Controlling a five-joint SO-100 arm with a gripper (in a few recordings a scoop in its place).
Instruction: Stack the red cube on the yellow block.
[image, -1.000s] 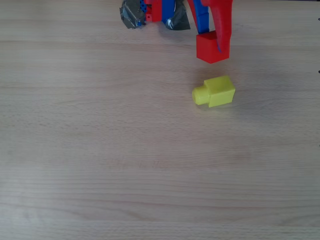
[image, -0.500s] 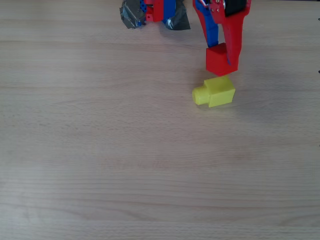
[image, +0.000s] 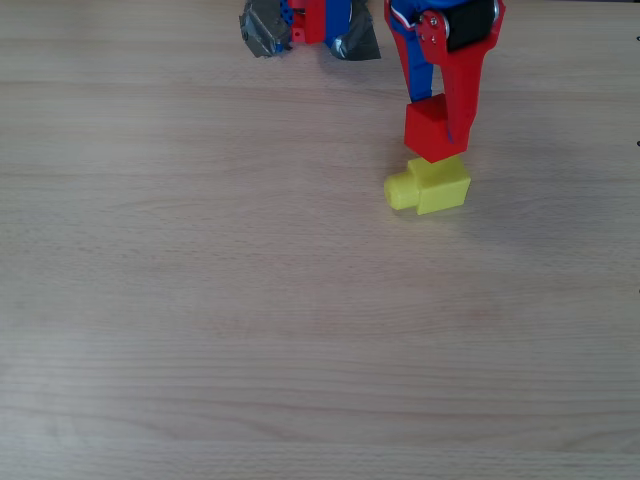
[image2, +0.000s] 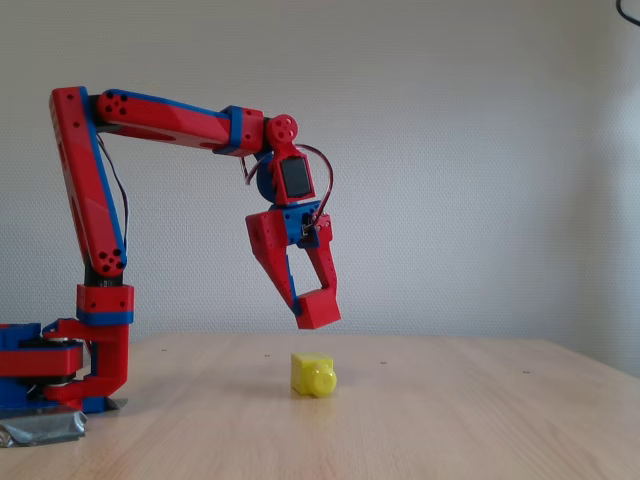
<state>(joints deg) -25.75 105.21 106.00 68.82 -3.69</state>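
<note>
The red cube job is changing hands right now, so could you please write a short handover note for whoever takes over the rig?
Gripper: shut on the red cube, held in the air.
Yellow block: lying on the table with its stud pointing sideways, left in the overhead view. The fixed view shows a clear gap between cube and block.
Done: cube picked up and brought over the block.
Left: lower it onto the block, release, withdraw.

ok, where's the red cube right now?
The red cube is clamped in the pincer, held in the air above the yellow block. In the overhead view it sits right of centre near the top, overlapping the block's upper edge.
</note>
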